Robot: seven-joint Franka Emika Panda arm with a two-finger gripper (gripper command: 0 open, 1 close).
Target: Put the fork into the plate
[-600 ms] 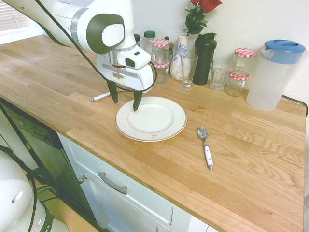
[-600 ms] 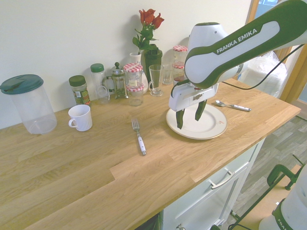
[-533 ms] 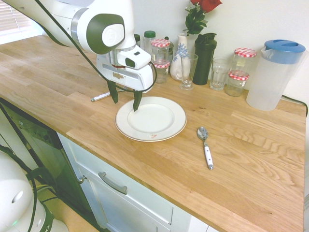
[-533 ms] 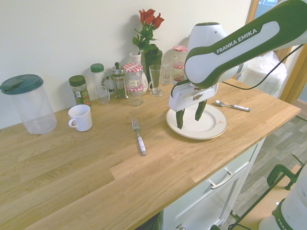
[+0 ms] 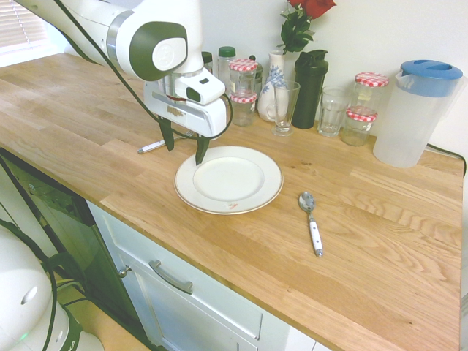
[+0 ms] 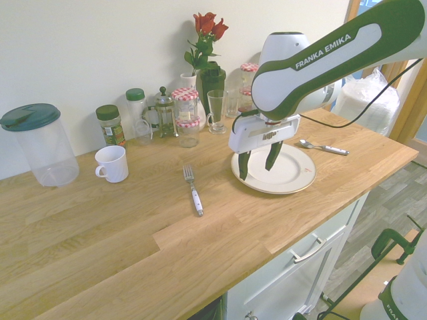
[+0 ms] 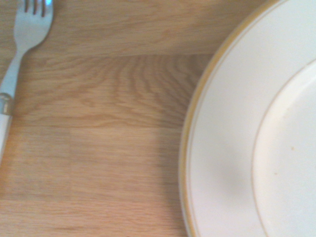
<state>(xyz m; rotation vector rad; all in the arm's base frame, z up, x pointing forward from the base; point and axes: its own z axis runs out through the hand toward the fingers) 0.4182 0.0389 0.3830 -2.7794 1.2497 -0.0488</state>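
Note:
The fork (image 6: 193, 189), white-handled with silver tines, lies flat on the wooden counter to the side of the plate. In the first exterior view it is partly hidden behind the arm. The round white plate (image 5: 241, 183) with a thin brown rim is bare. My gripper (image 6: 259, 162) hangs open and holds nothing, above the plate's edge on the fork side (image 5: 183, 144). The wrist view shows the fork's tines (image 7: 30, 24) and the plate's rim (image 7: 197, 148) with bare wood between them.
A white-handled spoon (image 5: 311, 223) lies on the plate's other side. Jars (image 5: 243, 80), a glass (image 5: 284, 106), a rose vase (image 5: 273, 91) and a black bottle (image 5: 310, 88) line the wall. A lidded pitcher (image 5: 417, 110) and a white mug (image 6: 112, 163) stand on the counter.
The gripper has shifted a little off the plate toward the fork. It stays open. Fork, plate and spoon have not moved.

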